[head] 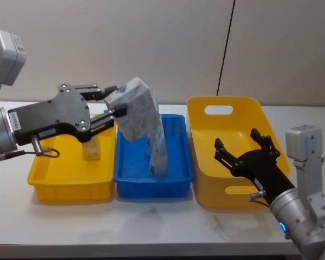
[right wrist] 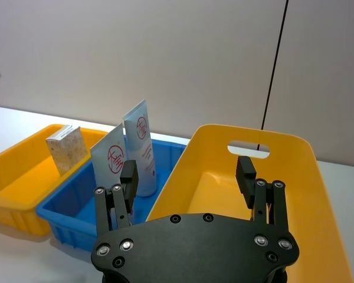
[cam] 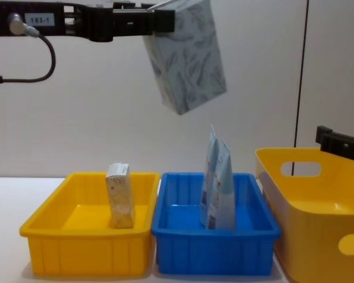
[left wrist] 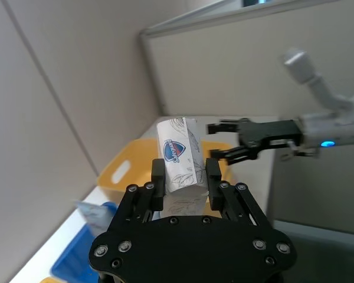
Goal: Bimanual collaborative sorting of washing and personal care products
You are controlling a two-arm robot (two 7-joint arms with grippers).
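My left gripper (head: 112, 102) is shut on a whitish carton (head: 134, 108) with grey leaf print and holds it tilted in the air above the blue tray (head: 131, 176). In the left wrist view this carton (left wrist: 180, 154) sits between the pads, blue logo showing. Two pale-blue-and-white pouches (right wrist: 138, 147) stand upright in the blue tray (right wrist: 65, 213). A smaller carton (cam: 121, 196) stands in the left yellow tray (cam: 76, 243). My right gripper (head: 238, 142) hangs open and empty over the yellow basket (head: 206, 189).
The three containers stand side by side on the white table (head: 151, 227): yellow tray, blue tray, then the taller yellow basket (cam: 318, 218) with handle slots. A wall rises close behind them. Bare table lies in front of the containers.
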